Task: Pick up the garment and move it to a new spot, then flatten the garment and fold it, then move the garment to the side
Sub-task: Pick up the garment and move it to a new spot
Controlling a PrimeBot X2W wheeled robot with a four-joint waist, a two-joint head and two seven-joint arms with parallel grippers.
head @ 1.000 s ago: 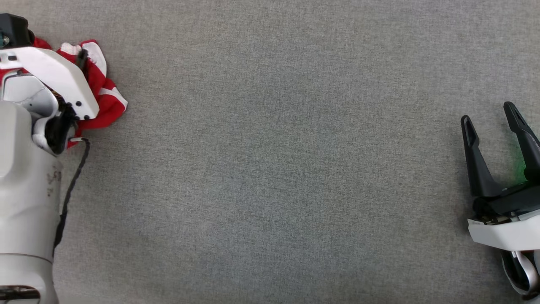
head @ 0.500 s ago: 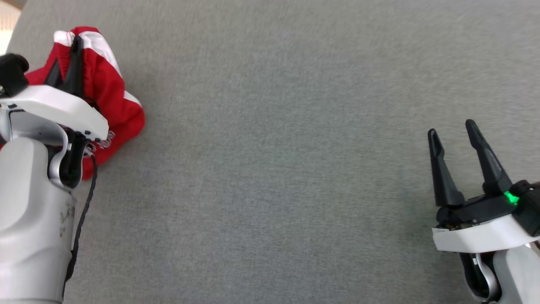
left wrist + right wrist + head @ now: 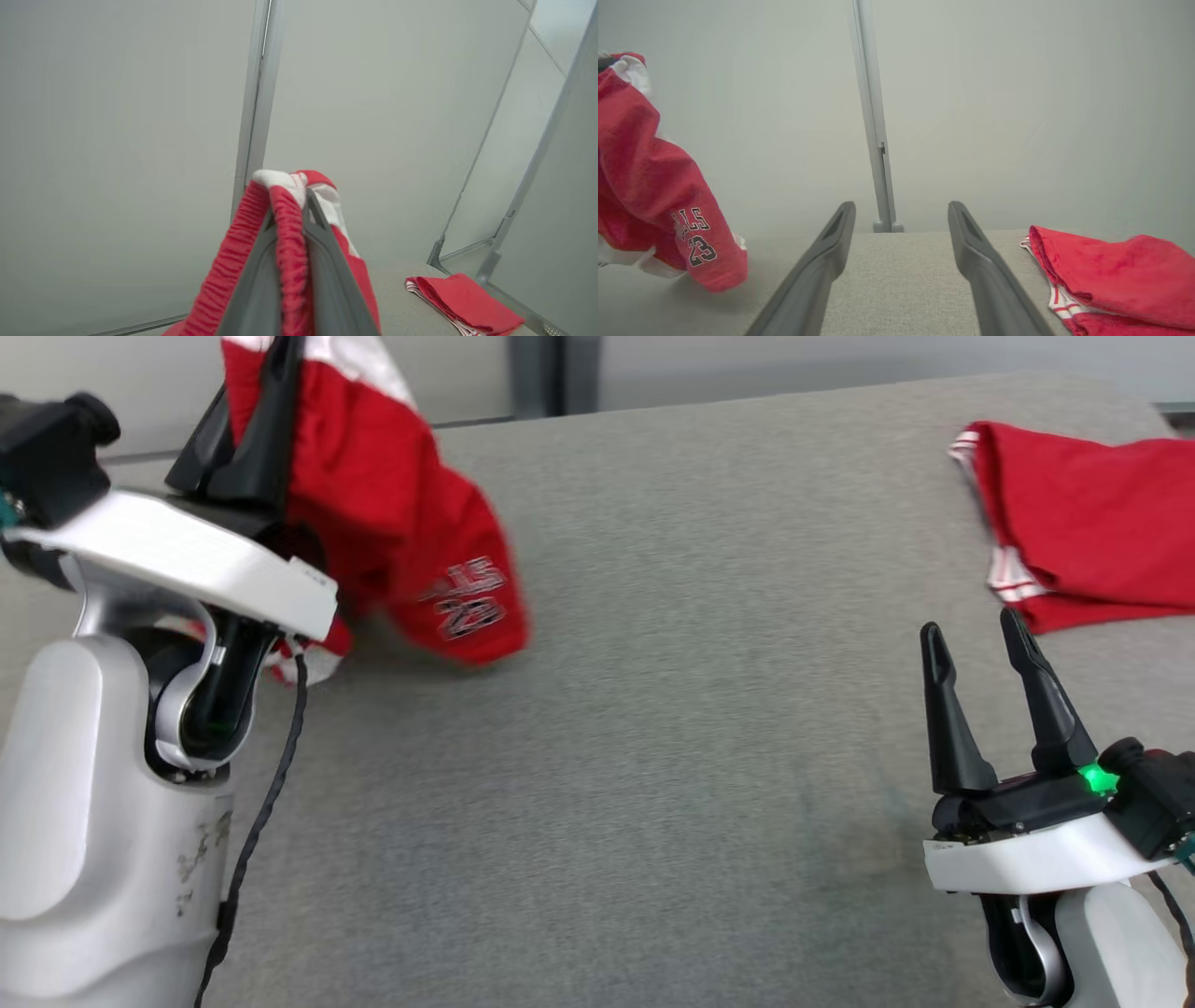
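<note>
A robot's two arms work over a table [image 3: 700, 756] covered in grey woven fabric, with pale grey wall panels and a metal post [image 3: 873, 140] behind it.

At the left, the left gripper [image 3: 280, 364] points forward, about level, and is lifted above the table. Its two dark fingers are pressed together on the elastic, ribbed edge of the garment [image 3: 401, 523], and the left wrist view shows a band of red cloth pinched between them [image 3: 289, 210]. The garment is a pair of red sports shorts with white trim. It hangs in a loose bunch from the fingers, over the table's rear left part. Its lower folds reach down towards the surface, and motion blur hides whether they touch it. The right wrist view shows black-and-white lettering on one leg [image 3: 649, 177], reading "LLS" above the number "23". The start of the word is folded out of sight. A black cable [image 3: 271, 775] runs down the pale left forearm.

At the lower right, the right gripper [image 3: 971, 635] hovers with its fingers spread wide apart and nothing between them [image 3: 901, 207]. A small green light [image 3: 1090, 777] glows at its base.

A second red garment [image 3: 1092, 523] with thin white stripes along its hem lies folded on the table's far right corner, well apart from the shorts.
</note>
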